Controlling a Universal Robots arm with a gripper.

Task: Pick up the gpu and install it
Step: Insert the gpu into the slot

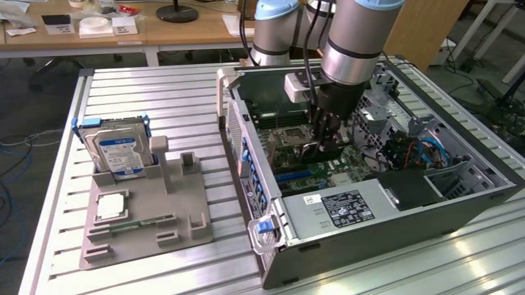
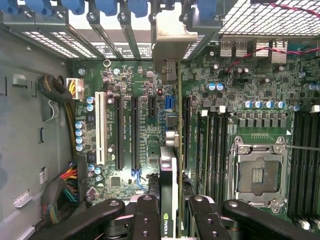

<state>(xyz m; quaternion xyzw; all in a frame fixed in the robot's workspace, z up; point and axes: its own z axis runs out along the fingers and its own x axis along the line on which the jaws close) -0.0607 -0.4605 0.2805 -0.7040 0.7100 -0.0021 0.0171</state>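
**Card in the jaws, low inside the open case**

The arm reached down into the computer case (image 1: 459, 203), which lay open on its side on the slatted metal table (image 1: 147, 92). The gripper (image 1: 324, 142) hung low over the motherboard (image 2: 150, 150).

Tool: the jaws were partly closed and clamped on the gpu (image 2: 168, 170). From the wrist the card was seen edge-on, with black fingers (image 2: 147, 217) pressed to each face. Its pale bracket (image 2: 167, 37) pointed at the rear wall of the case, by the row of blue slot latches (image 2: 75, 6).

Neighbours on the board:
- The black expansion slots (image 2: 120, 132) and a white slot (image 2: 100, 127) lay to one side of the card.
- The memory slots (image 2: 212, 160) and the bare processor socket (image 2: 257, 175) lay to the other.
- A further black slot ran just beside the card's edge. I could not tell whether the card sat in a slot or above it.
- Close quarters: a blue connector (image 2: 169, 102) sat in the card's line, and small capacitors (image 2: 216, 86) stood near it.
- A cable bundle (image 2: 62, 187) lay against the case wall, well apart from the card.

In the exterior view, the power supply (image 1: 345, 209) sat near the gripper on the camera's side. Blue cables (image 1: 422, 150) looped at the exterior view's right of the gripper.

Outside the case, at the exterior view's left, a grey holder (image 1: 193, 230) carried a hard drive (image 1: 119, 153) upright and a memory stick (image 1: 135, 226) lying flat. Both were well apart from the arm.
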